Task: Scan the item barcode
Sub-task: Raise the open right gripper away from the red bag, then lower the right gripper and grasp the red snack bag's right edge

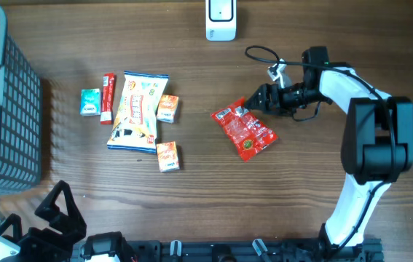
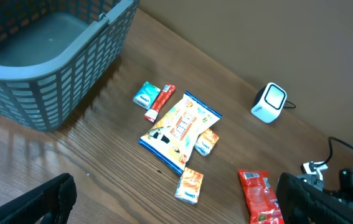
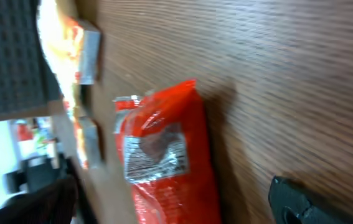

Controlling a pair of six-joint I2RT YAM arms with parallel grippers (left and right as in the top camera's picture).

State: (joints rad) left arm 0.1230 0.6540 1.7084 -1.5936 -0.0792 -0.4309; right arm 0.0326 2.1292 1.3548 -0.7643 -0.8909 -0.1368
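R jaws are spread wide and grip nothing. They sit low at the upper end of the red packet (image 1: pixel 244 131); can't tell if a tip touches it. The pkt lies flat on the worktop (image 1: pixel 315 29), mid-right, apart from every other item and slanted with one end toward the scanner (image 1: pixel 221 20). R wrist view shows a pale label patch (image 3: pixel 154 152) facing up. It may be the barcode, but it's too blurred to say. My read: the pkt sits well short of the scanner, so the scan isn't done. You'd need a fresh grip that leaves that patch uncovered, then carry it to the scanner's window.

L jaws are also wide and hold nothing, parked at the near-left edge, well clear of the action, prob. so the R arm has free room.

The other stock sits left of centre: snack bag (image 1: pixel 138 110), two orange boxes (image 1: pixel 167 108), a teal box (image 1: pixel 89 102) and a red stick pack (image 1: pixel 108 97). The grey basket (image 1: pixel 17 94) is at far left. I'd guess scanned items go in there.
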